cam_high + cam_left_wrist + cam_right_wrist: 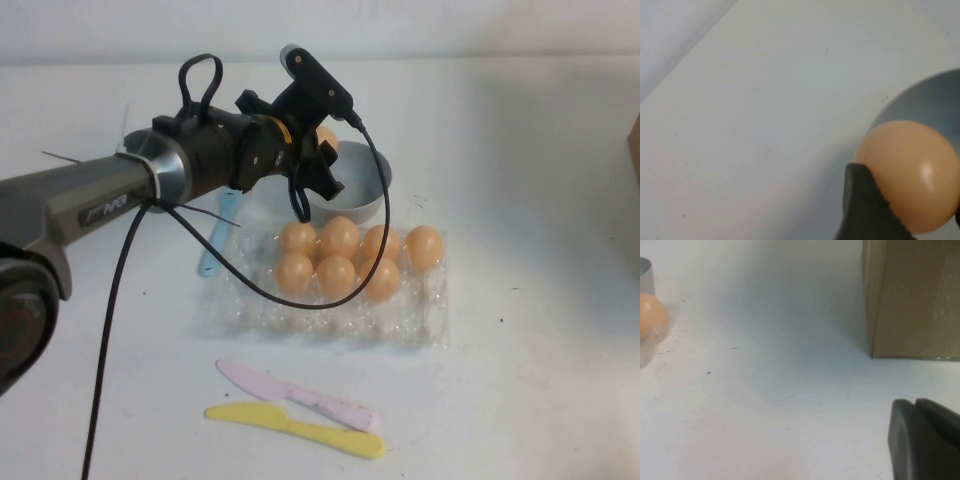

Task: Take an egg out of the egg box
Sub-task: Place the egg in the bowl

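Note:
My left gripper (325, 165) is shut on one orange-tan egg (327, 136) and holds it in the air over the far left rim of the round grey bowl (362, 195). In the left wrist view the egg (910, 170) sits against a dark finger (865, 210), with the bowl (935, 100) behind it. The clear plastic egg box (330, 322) lies just in front of the bowl with several eggs (337, 276) in its far cups. My right gripper (916, 405) is shut and empty, low over bare table to the right of the egg box (657, 342); it is outside the high view.
A blue plastic utensil (215, 245) lies left of the egg box. A pink knife (300, 395) and a yellow knife (295, 430) lie in front of it. A cardboard box (912, 295) stands near the right gripper, at the table's right edge (634, 145).

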Robot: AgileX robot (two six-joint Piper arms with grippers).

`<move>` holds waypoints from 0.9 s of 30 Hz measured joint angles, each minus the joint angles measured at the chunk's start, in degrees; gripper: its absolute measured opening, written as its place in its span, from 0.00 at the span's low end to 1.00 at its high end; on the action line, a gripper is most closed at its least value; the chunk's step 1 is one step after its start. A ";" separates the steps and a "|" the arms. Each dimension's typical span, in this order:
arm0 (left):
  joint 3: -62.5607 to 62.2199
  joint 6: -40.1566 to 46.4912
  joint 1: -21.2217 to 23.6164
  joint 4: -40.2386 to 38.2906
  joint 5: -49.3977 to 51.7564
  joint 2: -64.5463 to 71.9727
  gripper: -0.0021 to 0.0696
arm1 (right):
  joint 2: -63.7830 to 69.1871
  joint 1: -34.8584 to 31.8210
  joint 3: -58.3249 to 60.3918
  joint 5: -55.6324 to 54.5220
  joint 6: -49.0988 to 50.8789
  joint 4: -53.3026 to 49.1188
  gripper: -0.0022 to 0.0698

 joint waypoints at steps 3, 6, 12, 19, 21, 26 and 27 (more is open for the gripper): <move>-0.55 -2.88 0.00 0.00 0.60 0.03 0.46 | 0.00 0.00 0.00 0.00 0.00 0.00 0.01; -0.62 -4.18 0.00 -0.31 1.40 0.03 0.46 | 0.00 0.00 0.00 0.00 0.00 0.00 0.01; -0.62 -4.55 0.00 -1.06 2.35 0.17 0.46 | 0.00 0.00 0.00 0.00 0.00 0.00 0.01; -0.74 -4.55 0.00 -1.20 2.52 1.11 0.56 | 0.00 0.00 0.00 0.00 0.00 0.00 0.01; -0.74 -4.55 0.00 -1.20 2.52 1.11 0.58 | 0.00 0.00 0.00 0.00 0.00 0.00 0.01; -0.74 -4.55 0.00 0.35 3.19 0.78 0.59 | 0.00 0.00 0.00 0.00 0.00 0.00 0.01; -0.74 -4.55 -0.10 1.49 4.06 0.14 0.59 | 0.00 0.00 0.00 0.00 0.00 0.00 0.01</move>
